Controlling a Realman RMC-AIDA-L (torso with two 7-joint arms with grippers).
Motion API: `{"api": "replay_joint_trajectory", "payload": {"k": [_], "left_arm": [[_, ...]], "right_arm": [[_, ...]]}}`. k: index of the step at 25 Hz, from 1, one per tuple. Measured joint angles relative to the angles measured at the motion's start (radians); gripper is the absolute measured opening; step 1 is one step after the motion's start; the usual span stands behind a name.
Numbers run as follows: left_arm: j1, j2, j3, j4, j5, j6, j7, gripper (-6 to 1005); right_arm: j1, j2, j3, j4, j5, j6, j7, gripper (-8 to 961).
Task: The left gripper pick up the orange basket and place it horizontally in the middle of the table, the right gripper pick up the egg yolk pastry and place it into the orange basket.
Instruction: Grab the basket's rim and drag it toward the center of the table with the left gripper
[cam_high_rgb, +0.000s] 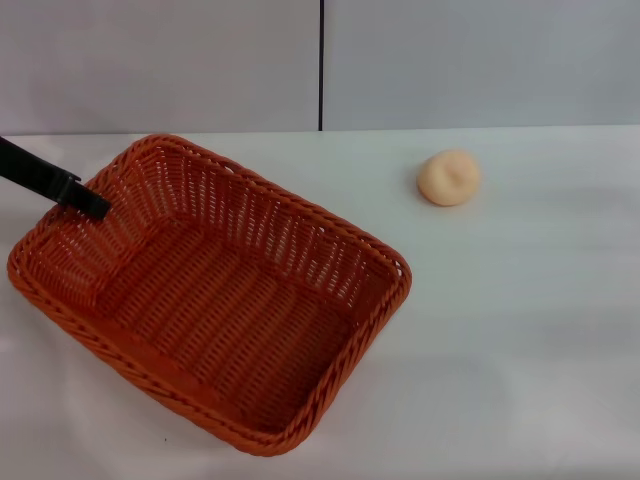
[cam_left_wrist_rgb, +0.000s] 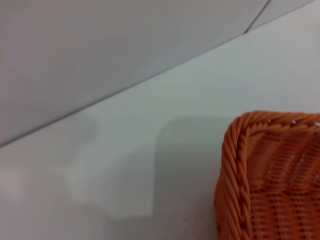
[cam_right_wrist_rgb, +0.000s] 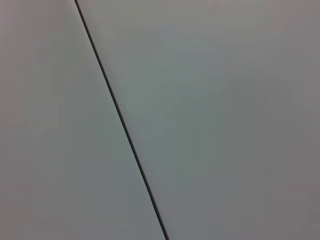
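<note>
The orange basket lies at a slant on the left half of the white table, and it is empty. My left gripper comes in from the left edge, its black tip at the basket's far left rim, over the inner wall. A braided corner of the orange basket fills the lower right of the left wrist view. The egg yolk pastry sits alone on the table at the far right, well apart from the basket. The right gripper is out of view; its wrist camera shows only wall.
A grey wall with a dark vertical seam stands behind the table's far edge. The same kind of seam crosses the right wrist view. White tabletop stretches right of the basket and in front of the pastry.
</note>
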Motion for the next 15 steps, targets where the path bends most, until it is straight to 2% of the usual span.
{"api": "replay_joint_trajectory", "payload": {"k": [7,12,15], "left_arm": [[-0.011,-0.02,0.011,0.005,0.042,0.008,-0.003,300],[-0.014,-0.022,0.009,0.019,0.045,0.01,-0.022,167],[-0.009,-0.023,0.006,0.055,0.045,0.006,-0.055,167]], "right_arm": [[0.001,-0.001,0.0,-0.004,0.0,0.015,0.0,665],[0.004,-0.002,0.0,-0.005,0.0,0.029,0.0,665],[0.004,-0.002,0.002,-0.007,0.0,0.038,0.0,665]]}}
